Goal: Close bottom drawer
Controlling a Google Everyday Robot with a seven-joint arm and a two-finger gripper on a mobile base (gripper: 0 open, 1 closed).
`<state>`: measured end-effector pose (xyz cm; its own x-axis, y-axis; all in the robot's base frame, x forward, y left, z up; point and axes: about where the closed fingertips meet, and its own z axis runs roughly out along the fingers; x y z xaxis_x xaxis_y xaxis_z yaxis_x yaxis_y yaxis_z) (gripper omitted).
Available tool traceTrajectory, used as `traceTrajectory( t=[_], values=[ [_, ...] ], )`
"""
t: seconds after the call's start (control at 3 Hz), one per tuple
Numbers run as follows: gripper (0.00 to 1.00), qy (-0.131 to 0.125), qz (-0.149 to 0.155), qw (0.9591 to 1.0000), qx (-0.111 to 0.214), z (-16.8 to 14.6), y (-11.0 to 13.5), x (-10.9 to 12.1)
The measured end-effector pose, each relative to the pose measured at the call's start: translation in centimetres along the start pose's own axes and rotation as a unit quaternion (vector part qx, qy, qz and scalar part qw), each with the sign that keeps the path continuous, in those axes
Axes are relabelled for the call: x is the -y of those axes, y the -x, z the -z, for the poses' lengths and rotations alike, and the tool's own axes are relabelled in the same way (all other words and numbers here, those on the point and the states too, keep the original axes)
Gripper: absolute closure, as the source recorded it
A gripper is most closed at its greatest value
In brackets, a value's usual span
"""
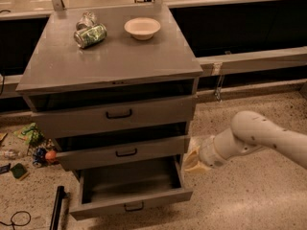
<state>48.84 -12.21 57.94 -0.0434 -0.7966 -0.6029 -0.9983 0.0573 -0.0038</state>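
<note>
Bottom drawer [132, 202] stands pulled out at the base of the cabinet [110, 61]. Gripper [190, 155] hangs just off the cabinet's right edge, above the drawer's right corner; it is clenched.

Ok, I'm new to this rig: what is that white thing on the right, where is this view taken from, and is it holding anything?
The white thing is the robot's single arm. Its gripper is the pale end, beside the grey cabinet's right side, level with the middle drawer. I see nothing held in it. There is one view, looking down at the cabinet's front. The bottom drawer stands pulled out, with nothing visible inside. On the cabinet top lie a white bowl and a crushed green can. Small clutter lies on the floor at left.
</note>
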Motion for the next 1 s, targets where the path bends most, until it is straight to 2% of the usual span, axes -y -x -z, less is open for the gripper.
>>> traceTrajectory(
  t=[0.33, 0.67, 1.0],
  values=[
    [1.0, 0.019, 0.028, 0.9994, 0.009, -6.1, -2.6, 0.8],
    [1.0, 0.028, 0.023, 0.9993, 0.013, -6.9, -2.9, 0.3],
    [1.0, 0.024, 0.019, 0.9992, 0.025, -7.4, -3.1, 0.5]
  ],
)
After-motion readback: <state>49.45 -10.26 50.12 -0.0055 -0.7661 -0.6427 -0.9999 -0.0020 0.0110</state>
